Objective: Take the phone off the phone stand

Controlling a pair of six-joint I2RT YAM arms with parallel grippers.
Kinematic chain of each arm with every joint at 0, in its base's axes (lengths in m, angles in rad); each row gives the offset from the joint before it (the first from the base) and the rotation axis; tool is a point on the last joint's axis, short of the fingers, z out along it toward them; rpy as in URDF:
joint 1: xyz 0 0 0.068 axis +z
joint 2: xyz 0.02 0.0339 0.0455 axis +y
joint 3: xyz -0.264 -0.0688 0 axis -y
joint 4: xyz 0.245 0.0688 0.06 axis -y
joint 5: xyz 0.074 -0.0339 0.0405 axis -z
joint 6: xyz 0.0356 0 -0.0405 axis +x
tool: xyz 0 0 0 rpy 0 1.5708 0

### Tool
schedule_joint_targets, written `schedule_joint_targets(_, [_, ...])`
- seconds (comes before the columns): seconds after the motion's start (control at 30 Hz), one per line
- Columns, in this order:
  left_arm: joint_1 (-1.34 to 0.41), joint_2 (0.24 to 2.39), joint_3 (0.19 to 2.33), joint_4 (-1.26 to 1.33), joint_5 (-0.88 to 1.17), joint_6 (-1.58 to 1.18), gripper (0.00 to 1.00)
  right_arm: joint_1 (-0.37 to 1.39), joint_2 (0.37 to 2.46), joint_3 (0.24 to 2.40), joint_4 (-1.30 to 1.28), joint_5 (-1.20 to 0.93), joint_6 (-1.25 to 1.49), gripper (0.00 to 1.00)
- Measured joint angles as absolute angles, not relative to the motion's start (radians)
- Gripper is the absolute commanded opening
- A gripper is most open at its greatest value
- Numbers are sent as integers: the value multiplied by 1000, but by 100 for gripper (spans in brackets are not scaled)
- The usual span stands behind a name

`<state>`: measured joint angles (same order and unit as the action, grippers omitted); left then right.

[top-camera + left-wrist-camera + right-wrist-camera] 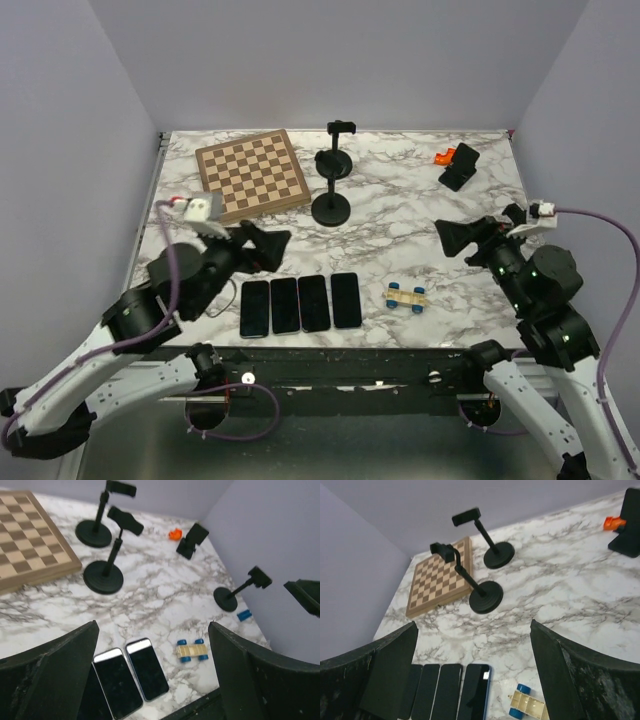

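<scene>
The marble table (400, 220) carries a chessboard (251, 175) at 11 o'clock. The left gripper (272, 246) and the right gripper (452, 238) both hover with fingers apart, holding nothing. Two pole stands (332, 207) are at 12 o'clock. Four flat phones (300, 304) lie in a row at 6 o'clock. The small phone stand (453, 182) is empty at 1 o'clock, with an orange piece (442, 157) just beside.

On my left wrist feed the chessboard (30, 540) ran off the left edge, and a finger (50, 675) of the left gripper (153, 626) hid part of the phone row (147, 669). On the right wrist feed the bottom edge cut that row and the toy car (527, 706), and the phone stand (631, 522) ran off the right side. I couldn't identify the small orange object (443, 156).
</scene>
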<state>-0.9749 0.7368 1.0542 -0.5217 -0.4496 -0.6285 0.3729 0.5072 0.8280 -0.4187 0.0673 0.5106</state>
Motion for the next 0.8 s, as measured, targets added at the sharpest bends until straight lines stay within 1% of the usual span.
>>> schedule_joint_targets(0.23, [-970, 246, 921, -405, -549, -464, 99, 373, 351, 919, -447, 162, 468, 100])
schedule_joint_targets(0.37, [-970, 62, 891, -336, -584, -386, 99, 373, 263, 970, -442, 203, 445, 100])
schedule_joint_targets(0.47, [-970, 2, 891, -308, -608, -337, 99, 373, 209, 998, -441, 243, 435, 100])
schedule_joint_targets(0.8, [-968, 5, 892, -308, -625, -265, 98, 373, 184, 1041, -461, 341, 425, 100])
